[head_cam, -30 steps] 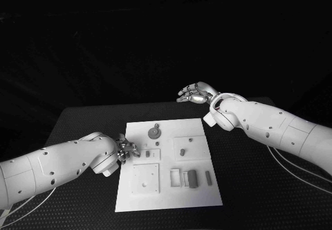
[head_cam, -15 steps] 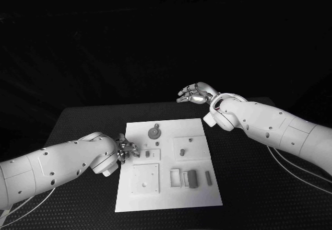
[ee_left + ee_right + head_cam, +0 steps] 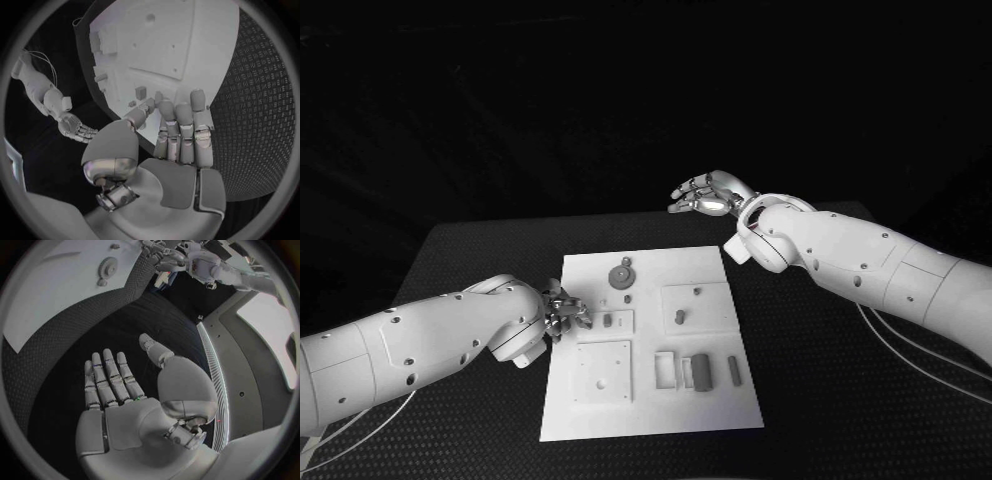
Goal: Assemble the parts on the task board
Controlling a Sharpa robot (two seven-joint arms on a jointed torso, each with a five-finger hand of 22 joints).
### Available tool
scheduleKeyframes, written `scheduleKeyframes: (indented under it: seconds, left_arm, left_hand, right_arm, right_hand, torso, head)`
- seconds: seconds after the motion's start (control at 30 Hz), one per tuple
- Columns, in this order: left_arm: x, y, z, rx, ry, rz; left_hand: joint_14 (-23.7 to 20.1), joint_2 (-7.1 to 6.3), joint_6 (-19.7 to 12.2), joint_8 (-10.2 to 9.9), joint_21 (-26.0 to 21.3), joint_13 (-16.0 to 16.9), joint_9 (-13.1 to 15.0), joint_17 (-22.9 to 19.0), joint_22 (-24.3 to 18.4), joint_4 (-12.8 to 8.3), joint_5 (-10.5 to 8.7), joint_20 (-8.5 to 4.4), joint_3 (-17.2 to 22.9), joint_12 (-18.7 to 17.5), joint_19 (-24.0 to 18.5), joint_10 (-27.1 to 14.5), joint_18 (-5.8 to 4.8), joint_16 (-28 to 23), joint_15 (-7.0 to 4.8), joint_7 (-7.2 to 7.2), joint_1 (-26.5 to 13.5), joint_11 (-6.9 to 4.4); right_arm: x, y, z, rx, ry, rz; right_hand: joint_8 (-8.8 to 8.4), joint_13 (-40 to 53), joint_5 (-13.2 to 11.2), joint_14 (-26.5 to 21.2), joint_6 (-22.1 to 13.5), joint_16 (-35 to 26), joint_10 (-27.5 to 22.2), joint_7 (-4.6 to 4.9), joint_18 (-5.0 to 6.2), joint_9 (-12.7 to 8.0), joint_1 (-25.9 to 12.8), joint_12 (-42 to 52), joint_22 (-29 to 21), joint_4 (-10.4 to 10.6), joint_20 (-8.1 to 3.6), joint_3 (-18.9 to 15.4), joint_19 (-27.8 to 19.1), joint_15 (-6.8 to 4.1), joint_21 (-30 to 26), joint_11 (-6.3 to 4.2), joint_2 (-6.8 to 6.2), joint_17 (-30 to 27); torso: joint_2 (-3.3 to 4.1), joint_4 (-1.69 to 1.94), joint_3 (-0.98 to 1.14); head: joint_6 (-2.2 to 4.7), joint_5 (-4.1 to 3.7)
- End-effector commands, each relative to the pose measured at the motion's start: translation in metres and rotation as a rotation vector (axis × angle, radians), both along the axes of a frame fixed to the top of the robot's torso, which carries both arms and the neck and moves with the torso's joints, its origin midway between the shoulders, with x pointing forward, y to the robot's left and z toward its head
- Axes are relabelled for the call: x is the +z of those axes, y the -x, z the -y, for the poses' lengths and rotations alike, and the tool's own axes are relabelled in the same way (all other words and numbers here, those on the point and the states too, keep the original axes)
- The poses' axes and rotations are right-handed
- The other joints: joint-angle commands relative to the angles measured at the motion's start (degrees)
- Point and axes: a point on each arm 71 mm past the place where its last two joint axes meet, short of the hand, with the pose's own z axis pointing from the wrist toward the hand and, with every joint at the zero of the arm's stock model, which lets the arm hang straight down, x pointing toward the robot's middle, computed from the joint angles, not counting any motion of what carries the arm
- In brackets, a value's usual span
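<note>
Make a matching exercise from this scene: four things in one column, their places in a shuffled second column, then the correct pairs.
Things:
1. left robot hand
2. right robot hand
3. gear-shaped part
4. task board

Places:
A. raised beyond the board's far right corner, holding nothing
B. lying flat in the middle of the black table
C. at the board's left edge, fingers over it
D. on the board's far portion, near the middle

Pairs: 1-C, 2-A, 3-D, 4-B

No readable text, labels, brands, numbers or signs anywhere: task board (image 3: 653, 345) plain white, its parts (image 3: 692, 370) unmarked, black table (image 3: 473, 260) around the board bare of lettering.
</note>
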Motion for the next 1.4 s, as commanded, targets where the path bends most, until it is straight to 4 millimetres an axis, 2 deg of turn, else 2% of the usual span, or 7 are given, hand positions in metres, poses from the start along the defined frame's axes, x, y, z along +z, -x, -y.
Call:
scheduleKeyframes:
  seconds: [0.03,0.47,0.5,0.57,0.63,0.7,1.4]
  left_arm:
    - [-0.0018,0.002,0.0023,-0.027,-0.009,-0.022]
    - [-0.0014,0.0009,0.0016,-0.018,-0.005,-0.011]
    - [-0.0012,0.0005,0.0012,-0.013,-0.004,-0.006]
    - [-0.001,0.0,0.0008,-0.008,-0.002,-0.001]
    - [-0.0009,-0.0002,0.0005,-0.008,-0.004,0.001]
    - [-0.0009,-0.0002,0.0005,-0.009,-0.004,0.0]
    - [0.0014,-0.0025,0.0015,-0.018,-0.008,0.05]
  left_hand:
    - [0.1,-1.11,1.6,3.3,0.2,0.1,5.7,-0.1,1.1,0.7,-0.12,-0.14,-0.3,-0.1,0.0,0.3,-0.39,0.1,-0.15,-0.91,-0.4,-0.76]
    - [0.2,-3.91,1.7,3.2,0.2,0.4,5.6,-0.1,1.1,2.5,-0.2,-0.21,-1.0,-0.3,0.1,0.4,-0.35,0.1,-0.22,-0.96,-1.7,-0.82]
    - [0.2,-3.64,1.7,3.2,0.3,0.4,5.6,-0.1,1.1,2.4,-0.22,-0.23,-0.9,-0.2,0.1,0.4,-0.33,0.1,-0.24,-0.97,-1.5,-0.85]
    - [0.2,-1.69,1.8,3.3,0.3,0.6,5.6,0.0,1.1,1.5,-0.44,-0.27,-0.6,-0.2,0.1,0.5,-0.28,0.2,-0.32,-1.02,-0.1,-0.93]
    - [0.2,-0.31,1.8,3.3,0.4,0.7,5.7,0.0,1.1,0.5,-0.55,-0.26,-0.4,-0.2,0.1,0.5,-0.31,0.3,-0.31,-1.01,0.9,-0.93]
    - [0.2,0.43,1.8,3.3,0.4,0.8,5.7,0.0,1.1,-0.2,-0.76,-0.26,-0.2,-0.2,0.0,0.4,-0.32,0.3,-0.29,-1.02,1.5,-0.89]
    - [0.2,1.2,1.7,3.3,0.5,0.8,5.7,0.0,1.1,-1.4,-0.83,-0.24,0.0,-0.4,0.0,0.5,-0.36,0.3,-0.22,-1.0,2.7,-0.87]
  right_arm:
    - [-0.0003,0.0005,-0.0018,0.015,-0.002,-0.001]
    - [-0.0004,0.0006,-0.0025,0.018,-0.002,-0.003]
    - [-0.0005,0.0006,-0.0024,0.018,-0.002,-0.003]
    - [-0.0004,0.0006,-0.0025,0.018,-0.002,-0.003]
    - [-0.0004,0.0006,-0.0026,0.018,-0.003,-0.003]
    - [-0.0005,0.0006,-0.0026,0.018,-0.003,-0.003]
    - [-0.0005,0.0005,-0.0028,0.019,-0.003,-0.003]
  right_hand:
    - [0.2,-0.1,-0.1,0.4,-0.3,-0.3,0.3,3.67,-0.83,-0.1,-0.5,-0.4,0.1,0.3,0.2,0.1,0.2,0.16,-0.4,-0.04,-0.11,-0.1]
    - [0.22,-0.1,-0.1,0.3,-0.3,-0.3,0.3,3.67,-0.83,-0.1,-0.5,-0.4,0.1,0.3,0.2,0.1,0.2,0.16,-0.4,-0.03,-0.1,-0.1]
    - [0.22,-0.1,-0.1,0.3,-0.3,-0.3,0.3,3.67,-0.83,-0.1,-0.5,-0.4,0.1,0.3,0.2,0.1,0.2,0.16,-0.4,-0.03,-0.1,-0.1]
    - [0.22,-0.1,-0.1,0.3,-0.3,-0.3,0.3,3.67,-0.83,-0.1,-0.5,-0.4,0.1,0.3,0.2,0.1,0.2,0.17,-0.4,-0.03,-0.1,-0.1]
    - [0.22,-0.1,-0.1,0.3,-0.3,-0.3,0.3,3.67,-0.83,-0.1,-0.5,-0.4,0.1,0.3,0.21,0.1,0.2,0.17,-0.4,-0.03,-0.1,-0.1]
    - [0.23,-0.1,-0.1,0.3,-0.3,-0.3,0.3,3.67,-0.84,-0.1,-0.5,-0.5,0.1,0.3,0.21,0.1,0.2,0.17,-0.4,-0.03,-0.1,-0.1]
    - [0.25,-0.1,-0.1,0.3,-0.3,-0.3,0.3,3.67,-0.84,-0.1,-0.6,-0.5,0.2,0.3,0.23,0.1,0.2,0.18,-0.5,-0.03,-0.05,-0.1]
  torso:
    - [0.0,0.04,0.02]
    - [0.02,0.02,0.0]
    - [0.02,0.01,-0.01]
    - [0.02,0.02,-0.02]
    - [0.01,0.02,-0.02]
    - [0.01,0.01,-0.02]
    - [0.01,0.02,0.0]
  head:
    - [0.0,0.01]
    - [-0.02,0.03]
    - [-0.01,0.02]
    - [-0.01,0.02]
    - [0.0,0.04]
    - [-0.01,0.01]
    - [0.05,-0.01]
